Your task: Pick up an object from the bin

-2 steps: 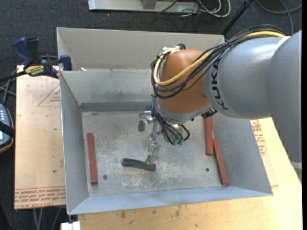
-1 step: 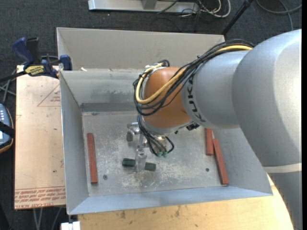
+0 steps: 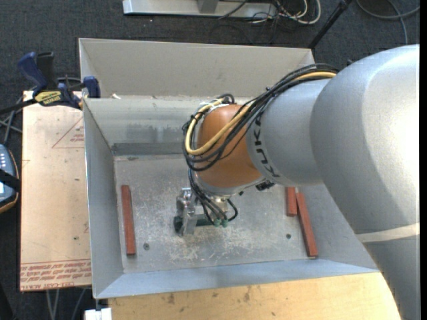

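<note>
From my end the end effector [image 3: 185,222] sits low over the middle of the bin [image 3: 100,199] floor, and I can't tell if it's spread or pinched.

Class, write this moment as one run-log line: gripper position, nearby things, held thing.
gripper: low over middle of bin floor | apart from it: view-left reddish-brown strip, view-right reddish-brown strip | held thing: cannot tell
</note>
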Controlling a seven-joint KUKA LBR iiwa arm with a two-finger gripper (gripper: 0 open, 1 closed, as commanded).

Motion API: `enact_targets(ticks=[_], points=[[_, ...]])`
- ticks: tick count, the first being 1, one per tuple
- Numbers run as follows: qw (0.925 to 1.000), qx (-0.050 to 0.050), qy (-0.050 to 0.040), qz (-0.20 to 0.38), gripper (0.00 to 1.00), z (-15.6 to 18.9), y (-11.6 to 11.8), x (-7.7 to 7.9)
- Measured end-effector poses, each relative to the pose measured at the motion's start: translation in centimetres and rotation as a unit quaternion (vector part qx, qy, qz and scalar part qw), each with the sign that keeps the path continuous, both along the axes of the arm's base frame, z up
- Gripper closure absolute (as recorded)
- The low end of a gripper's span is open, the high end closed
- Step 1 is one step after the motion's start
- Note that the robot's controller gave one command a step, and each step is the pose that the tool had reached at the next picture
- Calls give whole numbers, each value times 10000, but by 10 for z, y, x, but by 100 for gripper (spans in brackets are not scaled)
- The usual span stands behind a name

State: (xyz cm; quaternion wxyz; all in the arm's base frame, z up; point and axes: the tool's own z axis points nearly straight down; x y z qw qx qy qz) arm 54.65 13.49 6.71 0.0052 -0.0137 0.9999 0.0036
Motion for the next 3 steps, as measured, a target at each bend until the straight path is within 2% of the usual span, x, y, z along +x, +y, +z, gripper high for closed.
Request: enact_targets(ticks=[1, 2, 3], points=[[10000, -24, 38, -40, 100, 7, -6, -5], [9999, -36, 79, 61, 100, 52, -16, 8], [9997, -40, 64, 236, 100, 113, -6, -6]])
